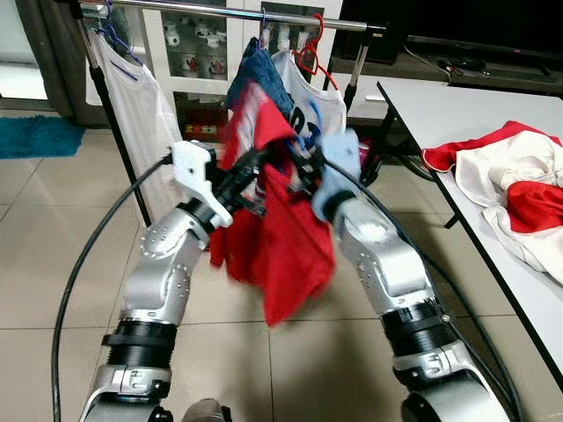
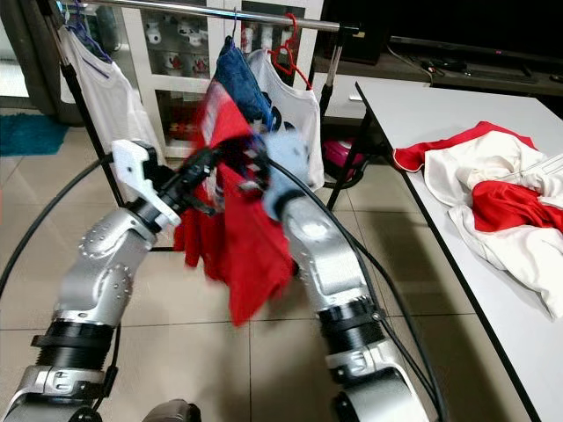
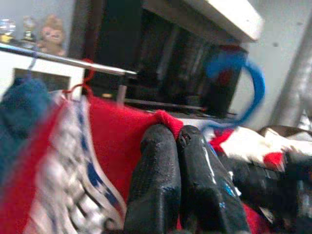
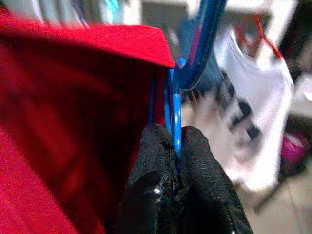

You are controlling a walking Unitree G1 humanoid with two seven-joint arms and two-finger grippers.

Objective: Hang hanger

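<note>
- While both arms reach toward the clothes rail (image 1: 264,12), the head views show a red garment (image 1: 286,237) draped between them, below the rail and just in front of clothes already hung there.
- Left wrist view: the left gripper (image 3: 178,141) is pinched tight on the garment's red edge.
- Right wrist view: the right gripper (image 4: 175,141) is clamped on the blue hanger (image 4: 176,105), its hook still free.
- Risk, as I judge it: the hook may miss the crowded rail, or the cloth may slide off if either pinch slackens.
</note>
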